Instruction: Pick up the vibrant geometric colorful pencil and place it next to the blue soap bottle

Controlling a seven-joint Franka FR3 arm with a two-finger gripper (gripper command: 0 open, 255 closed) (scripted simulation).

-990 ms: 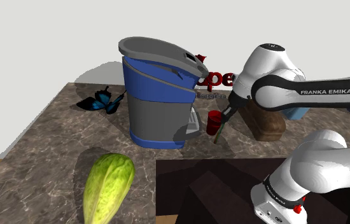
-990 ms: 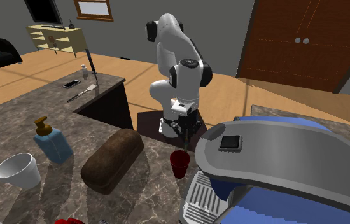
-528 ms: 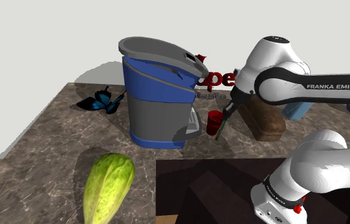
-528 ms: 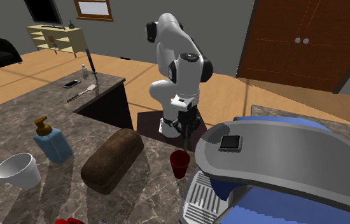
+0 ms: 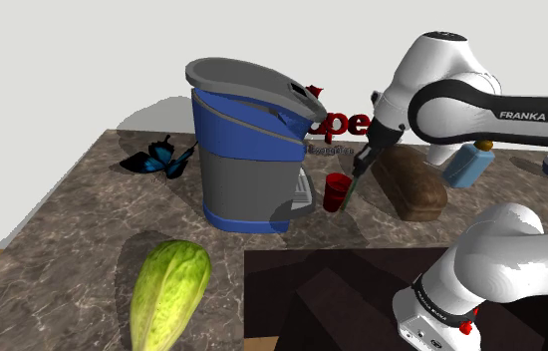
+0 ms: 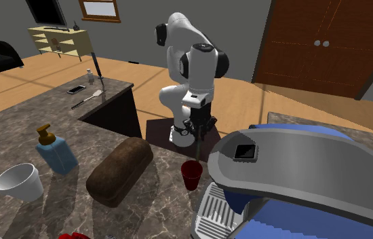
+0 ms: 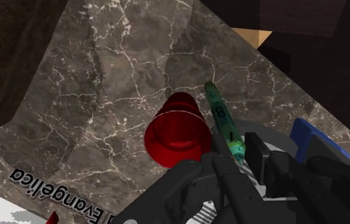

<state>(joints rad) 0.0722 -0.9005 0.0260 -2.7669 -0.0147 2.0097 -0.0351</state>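
A green patterned pencil (image 7: pixel 223 120) is clasped between my gripper's (image 7: pixel 234 167) fingers, which are shut on its upper end. In the shoulder view the gripper (image 5: pixel 366 162) hangs above the counter and the pencil (image 5: pixel 351 192) slants down from it, close beside a red cup (image 5: pixel 335 192). The second exterior view shows the pencil (image 6: pixel 198 145) lifted, with its tip just above the red cup (image 6: pixel 192 174). The blue soap bottle (image 5: pixel 467 164) stands beside a brown bread loaf (image 5: pixel 411 183). From the other side, the bottle (image 6: pixel 55 152) lies beside the loaf (image 6: pixel 119 170).
A big blue and grey coffee machine (image 5: pixel 251 150) stands just beside the cup. A green lettuce (image 5: pixel 169 289) and a blue butterfly figure (image 5: pixel 162 158) lie towards the shoulder view's left. A white bowl (image 6: pixel 19 182) sits near the bottle. My stand (image 5: pixel 342 299) borders the marble counter (image 5: pixel 83 229).
The arm has risen and swung towards the shoulder view's right, lifting the held pencil higher beside the red cup. The soap bottle has come out from behind the arm.
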